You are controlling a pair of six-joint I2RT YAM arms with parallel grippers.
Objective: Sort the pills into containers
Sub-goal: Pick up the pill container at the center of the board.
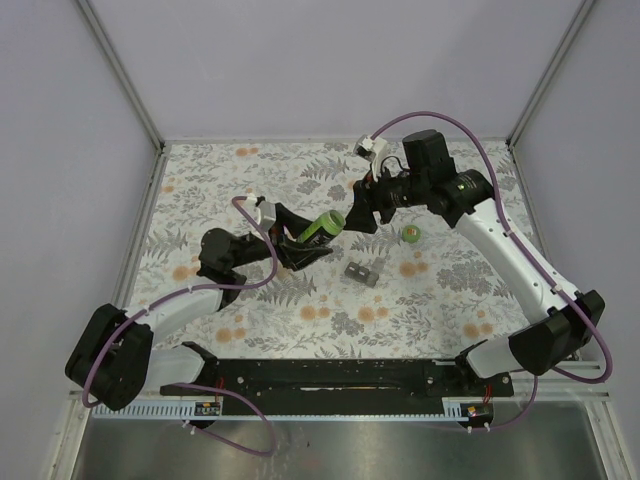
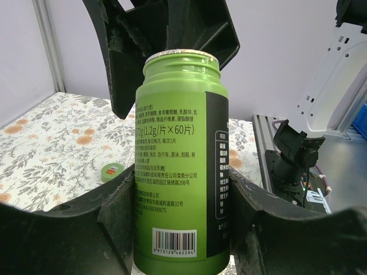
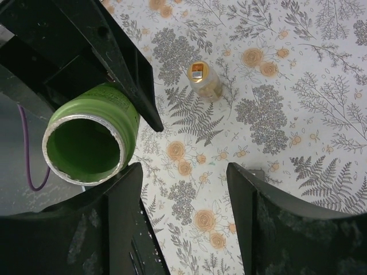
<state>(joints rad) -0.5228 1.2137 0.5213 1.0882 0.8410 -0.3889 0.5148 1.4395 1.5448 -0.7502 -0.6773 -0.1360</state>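
My left gripper (image 1: 305,240) is shut on a green pill bottle (image 1: 326,227), gripping the lower body and holding it tilted above the table. In the left wrist view the bottle (image 2: 180,143) stands between the fingers with its label and barcode facing the camera. Its mouth (image 3: 85,144) is uncapped and the inside looks green. My right gripper (image 1: 362,205) hangs open just past the bottle's mouth, with nothing between its fingers (image 3: 183,172). From the left wrist its black fingers (image 2: 200,34) rise behind the bottle's rim. The green cap (image 1: 411,234) lies on the table.
A small grey pack (image 1: 365,272) lies on the floral tablecloth near the middle. A small pale bottle with a gold top (image 3: 203,80) lies on the cloth beyond the right gripper. The cap (image 2: 112,170) is also visible left of the bottle. Metal frame posts stand at the far corners.
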